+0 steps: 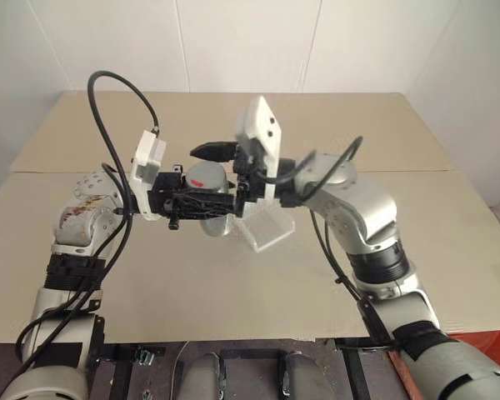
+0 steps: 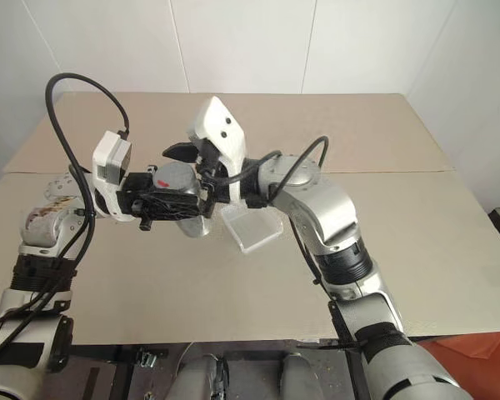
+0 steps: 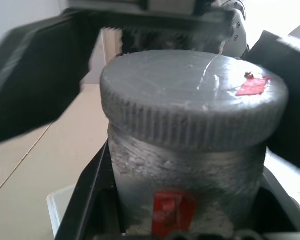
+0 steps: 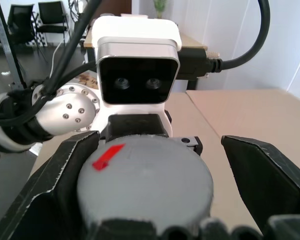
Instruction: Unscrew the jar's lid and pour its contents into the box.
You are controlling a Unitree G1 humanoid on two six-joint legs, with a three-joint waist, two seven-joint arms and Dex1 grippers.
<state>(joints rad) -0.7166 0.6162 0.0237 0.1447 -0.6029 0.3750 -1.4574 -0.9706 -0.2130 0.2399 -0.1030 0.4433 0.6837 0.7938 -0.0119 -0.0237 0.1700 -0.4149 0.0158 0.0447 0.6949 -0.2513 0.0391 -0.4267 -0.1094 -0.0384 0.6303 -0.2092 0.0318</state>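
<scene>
Above the table (image 1: pixel 450 250), the left gripper (image 1: pixel 202 202) is clamped on the jar (image 3: pixel 190 175), lid (image 4: pixel 145 185) on; the right gripper (image 4: pixel 150 165) straddles the lid, jaws apart. An off-centre closing could twist the jar loose. Contents hidden; the box (image 2: pixel 252 227) below looks empty.

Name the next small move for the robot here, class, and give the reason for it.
Probably close the right gripper on the lid. The left gripper already clamps the jar above the table, the lid is still screwed on, and the right fingers stand open either side of it, one side apart.
</scene>
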